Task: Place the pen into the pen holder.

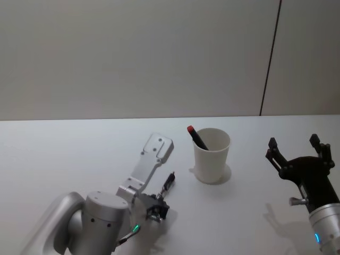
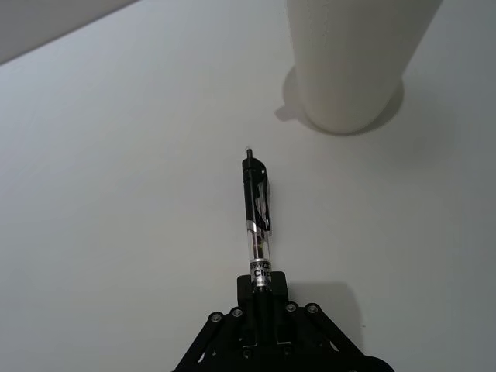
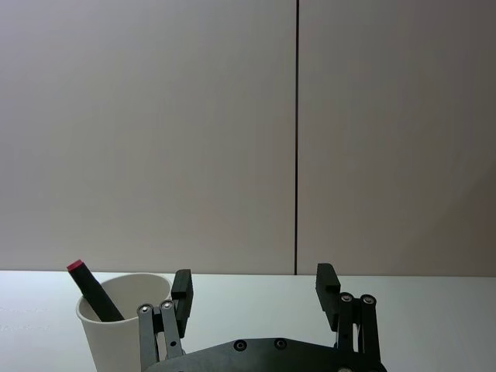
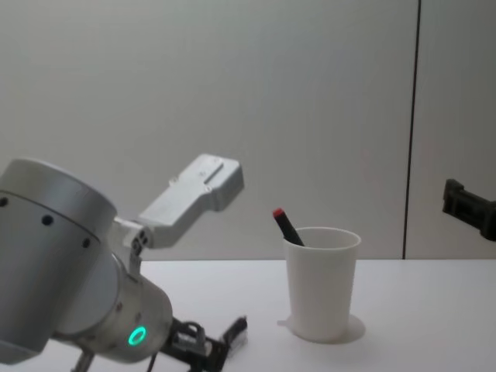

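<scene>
The pen [image 2: 257, 225] has a small band of print on its barrel. Only the letters "Clic" are readable; the rest is too small.

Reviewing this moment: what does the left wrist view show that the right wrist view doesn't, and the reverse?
Left wrist view, of the two: the pen clamped in the left claw, its free end pointing toward the pen holder but apart from it. Right wrist view, of the two: the right claw, open and empty, and the red-tipped marker leaning inside the holder. Both: the white pen holder standing on the table.
</scene>
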Robot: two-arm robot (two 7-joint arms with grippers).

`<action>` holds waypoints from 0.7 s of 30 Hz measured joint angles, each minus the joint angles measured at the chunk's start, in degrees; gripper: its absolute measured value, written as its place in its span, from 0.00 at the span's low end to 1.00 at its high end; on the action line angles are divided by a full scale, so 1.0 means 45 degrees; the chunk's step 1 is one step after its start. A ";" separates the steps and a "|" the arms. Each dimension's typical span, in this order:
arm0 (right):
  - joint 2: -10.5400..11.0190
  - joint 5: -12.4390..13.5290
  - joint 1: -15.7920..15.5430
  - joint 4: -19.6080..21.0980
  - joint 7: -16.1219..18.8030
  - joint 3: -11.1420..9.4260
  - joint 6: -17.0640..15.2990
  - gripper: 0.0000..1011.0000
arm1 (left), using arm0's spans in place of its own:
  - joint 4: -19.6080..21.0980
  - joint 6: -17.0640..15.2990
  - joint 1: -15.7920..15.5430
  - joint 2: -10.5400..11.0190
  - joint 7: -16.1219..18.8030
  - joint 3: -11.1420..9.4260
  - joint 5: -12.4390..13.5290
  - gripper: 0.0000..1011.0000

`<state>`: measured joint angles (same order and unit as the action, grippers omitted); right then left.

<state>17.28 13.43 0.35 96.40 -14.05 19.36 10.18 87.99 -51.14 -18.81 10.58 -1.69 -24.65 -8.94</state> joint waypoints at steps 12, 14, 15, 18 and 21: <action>-0.0001 0.0000 0.0000 -0.0001 -0.0001 -0.0001 0.0000 0.99 | 0.0611 0.1437 0.0131 0.0198 0.0545 0.0342 0.0353 0.14; -0.0001 0.0000 0.0000 0.0000 0.0000 0.0000 0.0000 0.99 | 0.0708 0.1729 0.0156 0.0249 0.0644 0.0419 0.0431 0.14; -0.0001 0.0000 0.0000 0.0000 -0.0001 0.0000 0.0000 0.99 | 0.0737 0.1830 0.0162 0.0260 0.0677 0.0435 0.0456 0.14; 0.0000 0.0000 0.0000 -0.0001 0.0000 0.0000 0.0000 0.99 | 0.0872 0.2300 0.0209 0.0337 0.0801 0.0538 0.0571 0.14; -0.0001 0.0000 0.0000 0.0000 -0.0001 0.0000 0.0000 0.99 | 0.0981 0.2800 0.0260 0.0409 0.0915 0.0623 0.0692 0.14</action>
<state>17.27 13.43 0.35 96.40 -14.05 19.36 10.18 92.40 -38.54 -17.64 12.42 2.43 -21.84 -5.82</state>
